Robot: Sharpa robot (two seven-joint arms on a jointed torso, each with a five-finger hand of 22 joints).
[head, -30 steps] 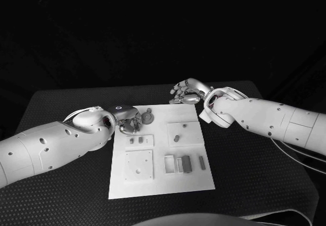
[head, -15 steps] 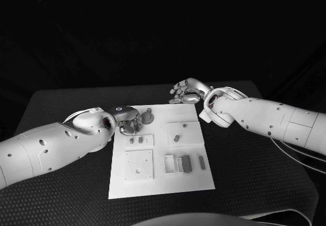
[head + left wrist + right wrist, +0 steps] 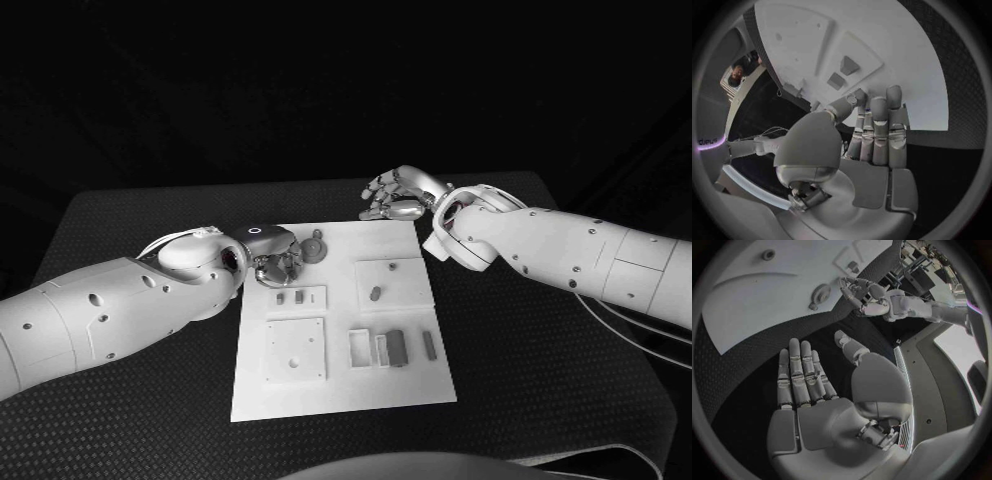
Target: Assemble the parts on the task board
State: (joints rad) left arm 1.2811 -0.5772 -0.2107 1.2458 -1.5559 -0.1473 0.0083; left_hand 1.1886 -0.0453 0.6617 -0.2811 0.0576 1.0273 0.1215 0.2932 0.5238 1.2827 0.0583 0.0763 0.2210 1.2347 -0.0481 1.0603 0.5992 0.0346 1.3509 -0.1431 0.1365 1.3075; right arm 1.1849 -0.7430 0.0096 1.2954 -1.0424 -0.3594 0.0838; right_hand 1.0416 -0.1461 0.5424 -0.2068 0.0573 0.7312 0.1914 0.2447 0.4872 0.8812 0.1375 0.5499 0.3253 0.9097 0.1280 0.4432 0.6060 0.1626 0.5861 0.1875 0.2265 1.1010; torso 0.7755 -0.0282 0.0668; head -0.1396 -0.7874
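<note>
The white task board (image 3: 346, 395) lies in the middle of the black table. A grey gear-like part (image 3: 312, 248) sits near its far left corner. My left hand (image 3: 274, 258) hovers just beside that part at the board's left edge. In the left wrist view its fingers (image 3: 879, 125) lie curled over the board's edge (image 3: 898, 40), holding nothing. My right hand (image 3: 400, 194) hangs past the board's far edge over the table. Its fingers (image 3: 801, 372) are stretched out flat and empty. The right wrist view also shows the gear (image 3: 821, 292) and my left hand (image 3: 862, 294).
Two small grey pieces (image 3: 294, 297) stand on a raised plate. An oval piece (image 3: 375, 294) lies on a square plate. Grey blocks (image 3: 382, 347) and a dark bar (image 3: 428, 345) sit nearer me, beside a square plate with a hole (image 3: 294, 350).
My left hand has crept very slightly right, toward the gear-like part. The right hand has stayed put.
</note>
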